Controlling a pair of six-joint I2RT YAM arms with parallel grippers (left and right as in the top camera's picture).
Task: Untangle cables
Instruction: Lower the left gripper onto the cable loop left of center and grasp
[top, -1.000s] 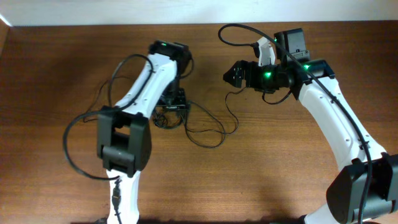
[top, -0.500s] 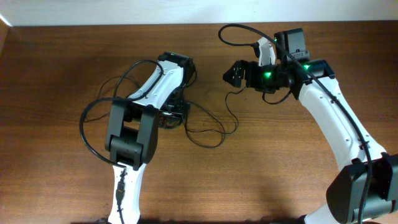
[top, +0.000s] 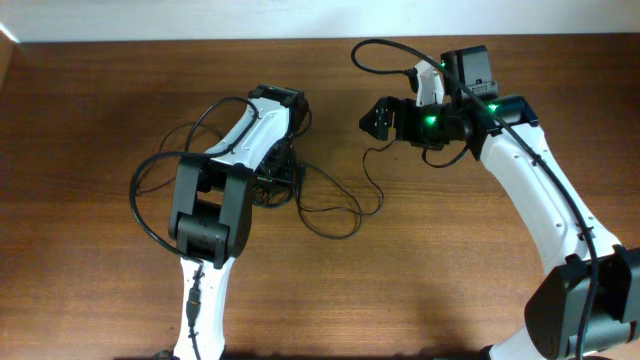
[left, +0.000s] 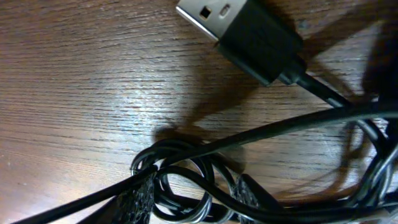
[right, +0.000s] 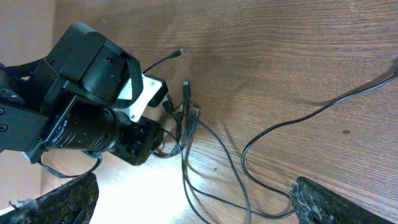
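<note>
Tangled cables (left: 280, 127) left of centre on the wooden table (top: 450, 290), beneath the left gripper (left: 191, 202).
USB plug (left: 239, 28) lying diagonal, metal end toward the wrist view's upper left; loops trailing right. Left fingers (left: 138, 200) half-closed astride the knot, hold unclear. Right gripper (top: 378, 118) wide open, empty, well apart.

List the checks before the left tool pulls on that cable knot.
1. Left tool straddles the cable knot: ok.
2. Pads actually pinching the knot: cannot tell.
3. USB plug outside the left tool's fingers: ok.
4. Right tool open and holding nothing: ok.
5. Right tool placed to hold the cords for a counter-pull: not ok, it hovers away from the knot.
</note>
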